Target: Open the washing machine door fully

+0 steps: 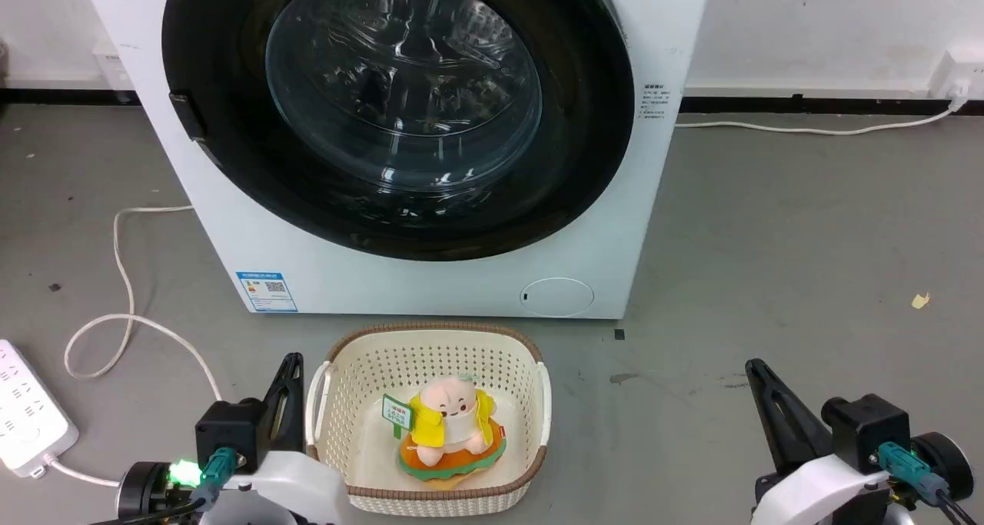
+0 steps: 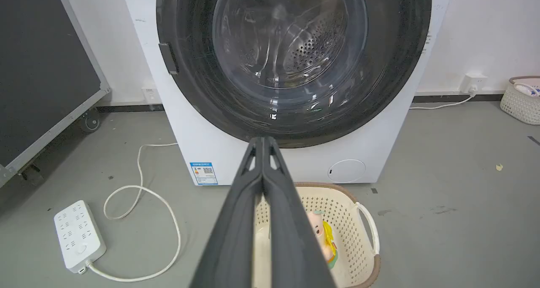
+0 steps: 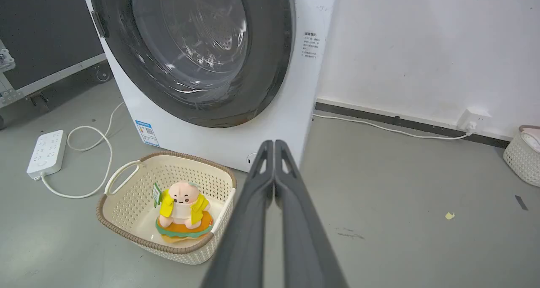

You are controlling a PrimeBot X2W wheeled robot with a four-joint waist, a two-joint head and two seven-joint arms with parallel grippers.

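The washing machine door (image 1: 400,102) is a big round door with a glossy black rim and a bulging glass centre, lying flush against the white machine front (image 1: 430,279). A small dark handle (image 1: 187,115) sits on its left rim. The same door (image 2: 291,56) faces the left wrist view, and in the right wrist view the door (image 3: 190,47) stands at the upper left. My left gripper (image 1: 293,361) is shut and empty, low beside the basket. My right gripper (image 1: 752,367) is shut and empty over bare floor at the lower right. Both are well short of the door.
A cream basket (image 1: 338,371) holding a plush toy (image 1: 450,433) sits on the floor right before the machine. A white power strip (image 1: 27,417) and looping cable (image 1: 123,310) lie at the left. A dark wheeled panel (image 2: 42,68) stands left of the machine; another basket (image 3: 523,157) is far right.
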